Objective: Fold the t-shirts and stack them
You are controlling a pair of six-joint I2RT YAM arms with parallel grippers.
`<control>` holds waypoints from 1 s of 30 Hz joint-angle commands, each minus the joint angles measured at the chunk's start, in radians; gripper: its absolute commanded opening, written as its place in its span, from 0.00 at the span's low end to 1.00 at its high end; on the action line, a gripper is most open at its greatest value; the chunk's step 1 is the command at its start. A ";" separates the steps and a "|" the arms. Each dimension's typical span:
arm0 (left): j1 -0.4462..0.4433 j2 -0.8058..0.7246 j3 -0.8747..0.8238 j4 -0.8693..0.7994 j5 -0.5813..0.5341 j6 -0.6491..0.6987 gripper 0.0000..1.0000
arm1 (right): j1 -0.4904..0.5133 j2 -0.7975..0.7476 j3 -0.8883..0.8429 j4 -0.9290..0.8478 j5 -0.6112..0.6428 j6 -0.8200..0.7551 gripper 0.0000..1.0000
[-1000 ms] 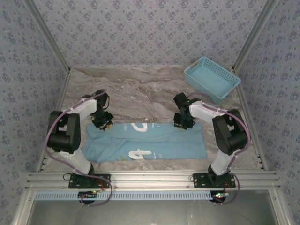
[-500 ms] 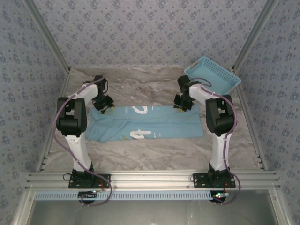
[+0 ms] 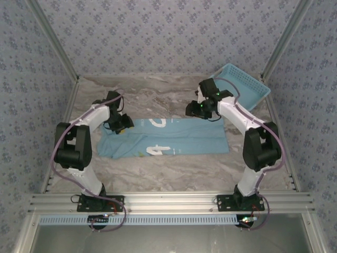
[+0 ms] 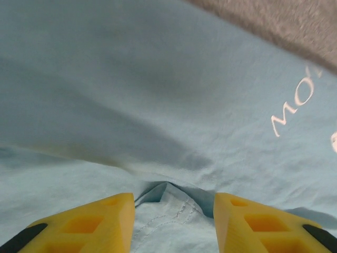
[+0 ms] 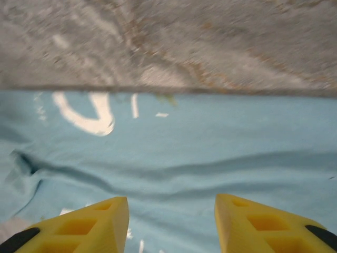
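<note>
Both jaws parted over the folded t-shirt (image 3: 184,142)

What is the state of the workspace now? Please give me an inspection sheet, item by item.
Surface: grey marbled table, no spills seen.
Job's things: one light blue t-shirt, folded into a wide band, lying flat, white print showing.
Clutter: blue lattice basket at the far right corner, partly behind the right arm.
Grippers: left gripper and right gripper both open over the shirt, holding nothing.
Cables: purple cable along each arm, not snagged.
Surroundings: patterned walls; aluminium frame at the near edge.
</note>
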 commanded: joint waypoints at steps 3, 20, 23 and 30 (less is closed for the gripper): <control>-0.016 0.038 -0.019 0.064 0.025 0.023 0.44 | 0.034 -0.070 -0.070 0.034 -0.095 0.040 0.50; -0.046 -0.042 -0.078 0.030 0.018 -0.038 0.03 | 0.041 -0.095 -0.114 0.031 -0.093 0.066 0.49; -0.061 -0.075 -0.076 -0.007 0.024 -0.079 0.00 | 0.041 -0.099 -0.121 0.034 -0.093 0.067 0.48; -0.117 -0.086 -0.053 -0.156 0.049 -0.228 0.00 | 0.035 -0.111 -0.151 0.042 -0.095 0.072 0.48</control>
